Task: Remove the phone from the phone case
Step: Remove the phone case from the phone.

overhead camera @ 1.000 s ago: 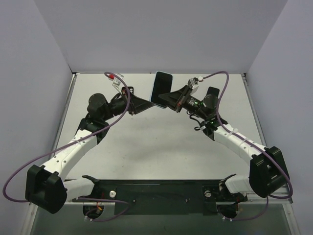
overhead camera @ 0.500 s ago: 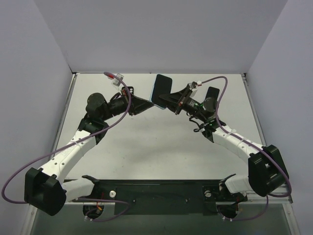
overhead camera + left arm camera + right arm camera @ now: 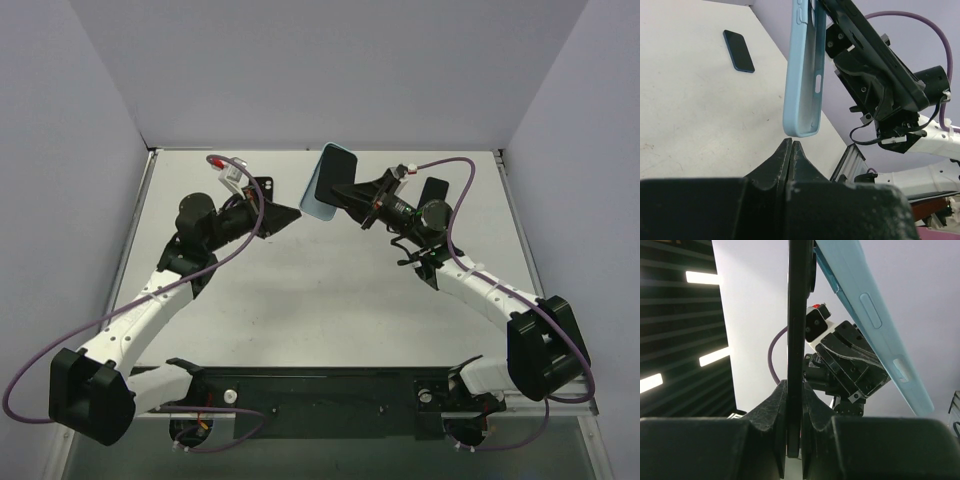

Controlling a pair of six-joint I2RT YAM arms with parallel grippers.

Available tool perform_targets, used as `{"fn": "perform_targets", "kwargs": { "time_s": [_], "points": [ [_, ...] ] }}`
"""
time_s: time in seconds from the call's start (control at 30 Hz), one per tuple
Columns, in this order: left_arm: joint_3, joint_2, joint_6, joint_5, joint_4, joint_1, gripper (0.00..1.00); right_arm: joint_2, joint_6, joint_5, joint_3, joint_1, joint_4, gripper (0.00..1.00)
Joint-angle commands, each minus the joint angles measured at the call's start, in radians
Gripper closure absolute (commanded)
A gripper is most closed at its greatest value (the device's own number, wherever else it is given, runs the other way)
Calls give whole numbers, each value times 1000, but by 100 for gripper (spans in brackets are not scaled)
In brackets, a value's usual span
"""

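Right gripper (image 3: 794,386) clamped on the dark phone (image 3: 795,315), blue case (image 3: 802,90) splaying off toward 7 o'clock, left gripper (image 3: 791,146) closed empty at the case's 8 o'clock.

Bench (image 3: 320,290): white, walled in by pale grey panels on three sides.
Phone case (image 3: 322,185): light blue, held up off the bench near the far middle, standing on end and tilted.
Phone (image 3: 343,166): dark slab against the case's right side.
Right fingers (image 3: 353,198): clamped on the phone from the right.
Left fingers (image 3: 285,214): pressed together to a point, aimed at the case's lower corner, just beside it; contact unclear.
Dark rectangle (image 3: 435,189): flat on the bench behind the right arm.
Purple cables (image 3: 60,345): looped along each white arm.
Base plate (image 3: 320,400): black, at the near edge.
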Motion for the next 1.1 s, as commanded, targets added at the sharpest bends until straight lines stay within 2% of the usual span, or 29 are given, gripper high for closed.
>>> {"fn": "perform_targets", "kwargs": {
  "time_s": [0.0, 0.07, 0.13, 0.17, 0.2, 0.23, 0.27, 0.33, 0.5, 0.63, 0.77, 0.83, 0.9, 0.93, 0.97, 1.0, 1.03, 1.07],
  "points": [
    [-26, -33, -43, -100, 26, -1, 100, -28, -15, -18, 6, -7, 340, 100],
    [-29, -41, -73, -180, -31, -1, 100, -23, -21, -30, 5, -2, 330, 100],
    [-17, -31, -67, -187, -63, -1, 100, -18, -30, -35, -1, -3, 318, 100],
    [-12, -22, -61, -176, -82, 3, 92, -15, -32, -35, -3, -3, 320, 100],
    [-12, -30, -56, -150, -86, 7, 69, -14, -33, -39, -3, -3, 321, 100],
    [-18, -37, -48, -139, -67, 8, 62, -11, -35, -41, -6, -3, 317, 100],
    [-46, -63, -42, -116, -45, 8, 37, -12, -46, -45, -6, -2, 311, 100],
    [-84, -121, -32, -134, -31, 10, 20, -24, -67, -51, -14, 0, 289, 100],
    [-90, -160, -37, -164, -12, 22, 17, -49, -115, -70, -9, 21, 237, 100],
    [-11, -39, -82, -92, 48, 16, 15, -72, -156, -79, 5, 42, 185, 100],
    [113, 111, -85, -10, 35, -26, 13, -83, -175, -76, 20, 59, 160, 100],
    [124, 133, -88, -32, 39, -41, 19, -86, -181, -75, 23, 64, 154, 100],
    [129, 134, -82, -68, 15, -44, 47, -92, -184, -71, 22, 69, 149, 100],
    [131, 133, -78, -81, 3, -44, 52, -90, -185, -71, 22, 69, 149, 100],
    [129, 131, -74, -117, -7, -41, 69, -92, -187, -71, 20, 70, 148, 100],
    [132, 131, -70, -131, -23, -39, 77, -92, -185, -71, 18, 70, 149, 100],
    [138, 134, -67, -168, -34, -38, 96, -90, -187, -71, 18, 69, 151, 100],
    [141, 140, -65, -179, -37, -36, 100, -89, -187, -73, 18, 69, 152, 100]
  ]
}}
